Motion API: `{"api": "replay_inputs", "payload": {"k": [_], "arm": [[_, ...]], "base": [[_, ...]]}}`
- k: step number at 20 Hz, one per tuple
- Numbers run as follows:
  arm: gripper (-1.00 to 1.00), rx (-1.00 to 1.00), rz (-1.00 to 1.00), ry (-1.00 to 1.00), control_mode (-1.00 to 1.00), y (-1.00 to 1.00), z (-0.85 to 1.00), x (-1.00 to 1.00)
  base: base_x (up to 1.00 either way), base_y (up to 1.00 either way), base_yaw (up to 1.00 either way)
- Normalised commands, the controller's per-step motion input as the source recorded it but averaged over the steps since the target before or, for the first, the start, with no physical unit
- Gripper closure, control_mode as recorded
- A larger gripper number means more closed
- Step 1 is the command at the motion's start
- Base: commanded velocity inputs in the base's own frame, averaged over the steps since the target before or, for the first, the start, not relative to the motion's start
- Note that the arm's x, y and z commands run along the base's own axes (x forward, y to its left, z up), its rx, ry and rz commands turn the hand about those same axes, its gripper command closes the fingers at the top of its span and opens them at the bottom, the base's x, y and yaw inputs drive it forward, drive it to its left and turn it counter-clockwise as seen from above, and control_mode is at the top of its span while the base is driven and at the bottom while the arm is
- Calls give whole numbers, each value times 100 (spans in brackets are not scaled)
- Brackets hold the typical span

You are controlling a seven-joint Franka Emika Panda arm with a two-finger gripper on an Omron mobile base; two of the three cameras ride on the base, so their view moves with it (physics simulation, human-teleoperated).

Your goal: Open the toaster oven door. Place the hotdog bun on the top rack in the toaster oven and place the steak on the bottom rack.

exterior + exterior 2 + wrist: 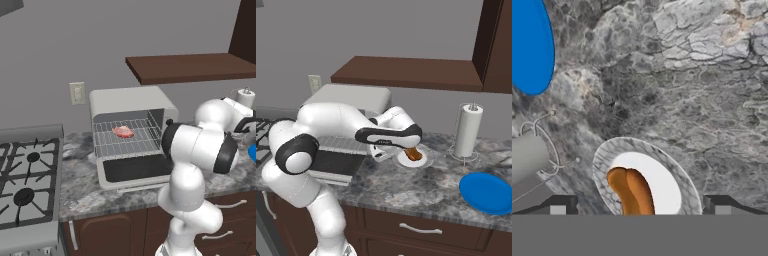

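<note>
The toaster oven [131, 102] stands on the counter with its door [136, 169] folded down flat. Inside, the steak [123, 131] lies on a silver wire rack [132, 142]; I cannot tell which of the two racks it is. To the oven's right, the hotdog bun [414, 154] rests in a white shallow dish [425, 161]. My gripper [406, 149] hangs just to the oven side of the bun, tilted toward it. In the hand view the bun [631, 190] lies between my wide-apart fingertips [558, 205], untouched. The gripper [639, 207] is open and holds nothing.
A paper towel holder [467, 131] stands right of the dish, and a blue plate [487, 192] lies near the counter's front edge. A black-grated stove [27, 180] is left of the oven. A brown shelf [192, 67] hangs above.
</note>
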Motion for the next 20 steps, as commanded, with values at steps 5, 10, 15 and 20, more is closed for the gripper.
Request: {"api": "replay_inputs", "payload": {"k": [5, 10, 15, 20], "arm": [[-100, 4, -3, 30, -100, 2, 51, 40], [-100, 4, 0, 22, -100, 9, 40, 47], [-100, 1, 0, 27, -100, 11, 24, 51], [-100, 0, 0, 30, -100, 10, 22, 51]], "base": [[0, 0, 0], [0, 0, 0], [0, 0, 0], [0, 0, 0]]}}
